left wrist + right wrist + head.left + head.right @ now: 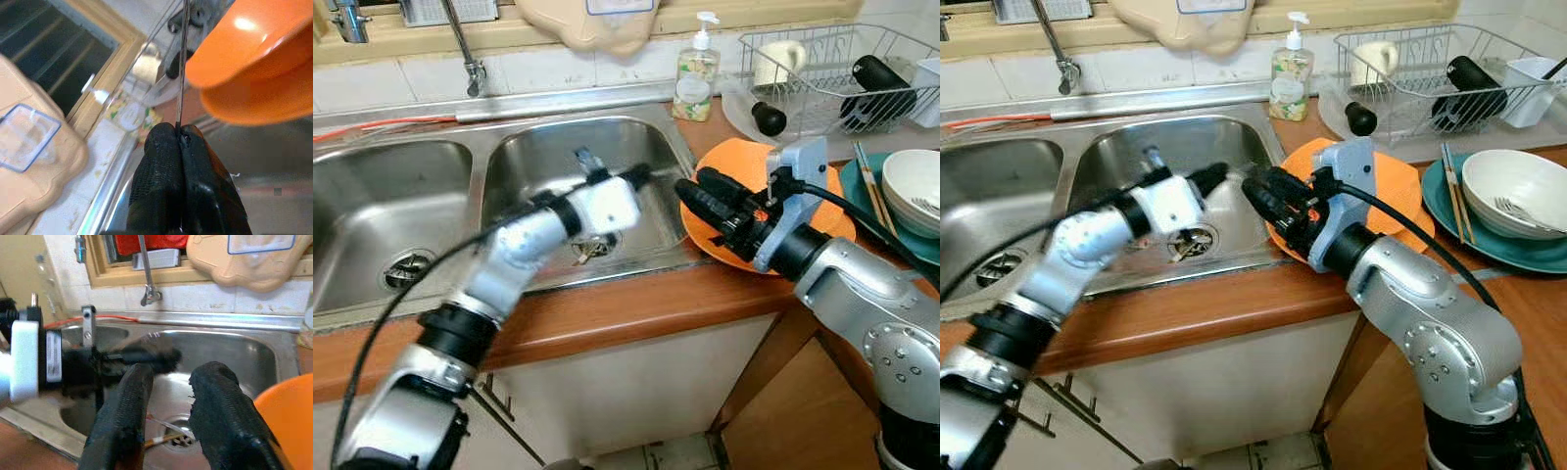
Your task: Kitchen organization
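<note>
My left gripper hangs over the right sink basin, shut on a thin metal utensil that sticks out past its fingertips; I cannot tell what kind of utensil it is. My right gripper is open and faces the left one from the sink's right rim, a short way from it. Under and behind the right gripper, orange plates lie on the wooden counter. The right wrist view shows the left gripper just beyond the open fingers.
Long thin utensils lie across the basin's drain. A soap bottle and a wire dish rack stand behind the plates. A teal plate with a white bowl and chopsticks sits at the right. The faucet hangs over the sink divider.
</note>
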You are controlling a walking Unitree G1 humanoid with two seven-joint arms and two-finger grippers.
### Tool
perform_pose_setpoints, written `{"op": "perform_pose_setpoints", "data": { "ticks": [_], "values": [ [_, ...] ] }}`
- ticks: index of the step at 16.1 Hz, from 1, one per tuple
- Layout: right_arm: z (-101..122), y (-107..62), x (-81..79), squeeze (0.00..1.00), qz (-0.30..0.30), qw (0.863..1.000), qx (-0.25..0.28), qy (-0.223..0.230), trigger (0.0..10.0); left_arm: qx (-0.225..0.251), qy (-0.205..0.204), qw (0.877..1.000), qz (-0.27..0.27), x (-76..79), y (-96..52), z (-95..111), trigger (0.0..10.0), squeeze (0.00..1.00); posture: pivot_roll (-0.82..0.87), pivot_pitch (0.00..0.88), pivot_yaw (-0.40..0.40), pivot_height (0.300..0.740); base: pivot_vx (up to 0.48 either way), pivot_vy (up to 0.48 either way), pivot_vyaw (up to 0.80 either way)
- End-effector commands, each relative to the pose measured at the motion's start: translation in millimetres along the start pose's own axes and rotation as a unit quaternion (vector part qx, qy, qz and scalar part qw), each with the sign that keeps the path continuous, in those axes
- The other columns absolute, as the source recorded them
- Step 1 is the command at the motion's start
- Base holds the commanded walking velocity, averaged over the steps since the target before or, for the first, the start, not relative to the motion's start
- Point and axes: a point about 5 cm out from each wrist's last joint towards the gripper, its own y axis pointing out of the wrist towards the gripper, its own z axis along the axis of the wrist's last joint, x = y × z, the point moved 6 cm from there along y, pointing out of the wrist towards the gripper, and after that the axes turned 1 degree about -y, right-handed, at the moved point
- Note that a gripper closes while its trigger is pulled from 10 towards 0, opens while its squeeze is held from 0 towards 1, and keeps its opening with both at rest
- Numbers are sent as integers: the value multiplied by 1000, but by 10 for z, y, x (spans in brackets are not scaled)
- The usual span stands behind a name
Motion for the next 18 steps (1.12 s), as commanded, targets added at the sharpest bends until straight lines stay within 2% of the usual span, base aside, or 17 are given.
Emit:
{"op": "perform_pose_setpoints", "data": {
  "ticks": [1,2,3,5,6,7,8,9,10,13,14,15,16,17,18],
  "values": [
    [-20,-28,-33,0,2,1000,-10,-23,10000,-33,10,999,7,-98,-46,-152,0,0,-184,0,78,740,0,0,0],
    [-57,-45,-37,0,3,999,-20,-32,10000,-57,15,998,4,-128,-73,-267,0,0,-183,0,79,740,0,0,0],
    [-115,-59,-81,0,13,998,-35,-42,10000,-108,14,994,-7,-167,-110,-487,0,0,-184,0,85,740,0,0,0],
    [-167,-64,-149,0,28,997,-47,-46,10000,-163,8,987,-4,-241,-146,-703,0,0,-186,0,83,740,0,0,0],
    [-204,-61,-186,0,34,997,-53,-45,10000,-207,-5,978,-5,-270,-171,-863,0,0,-185,0,81,740,0,0,0],
    [-266,-52,-221,0,40,996,-65,-50,10000,-257,-26,966,-12,-264,-198,-1041,667,0,-187,0,80,740,0,0,0],
    [-272,-48,-227,0,41,996,-66,-52,10000,-262,-27,964,-17,-257,-192,-1059,2275,0,-187,0,80,740,0,0,0],
    [-273,-38,-244,0,46,995,-65,-53,10000,-275,-32,960,-33,-221,-179,-1095,8471,0,-191,0,76,740,0,0,0],
    [-278,-31,-259,0,50,995,-66,-53,10000,-293,-39,954,-54,-157,-183,-1146,10000,0,-192,0,74,740,0,0,0],
    [-313,-22,-293,0,57,994,-74,-57,10000,-340,-59,933,-104,21,-268,-1290,10000,0,-204,0,82,740,0,0,0],
    [-321,-24,-295,0,56,994,-75,-58,10000,-347,-64,930,-108,42,-283,-1311,10000,0,-207,0,85,740,0,0,0],
    [-341,-29,-295,0,54,994,-79,-61,10000,-358,-64,924,-116,78,-320,-1353,10000,561,-214,0,91,740,0,0,0],
    [-351,-32,-295,0,53,993,-81,-62,10000,-361,-63,923,-119,94,-334,-1366,10000,824,-214,0,91,740,0,0,0],
    [-370,-41,-296,0,52,993,-84,-64,10000,-367,-66,920,-124,120,-356,-1389,10000,1000,-216,0,90,740,0,0,0],
    [-375,-43,-297,0,52,993,-85,-64,10000,-368,-68,919,-126,130,-365,-1398,10000,1000,-217,0,88,740,0,0,0]
  ]
}}
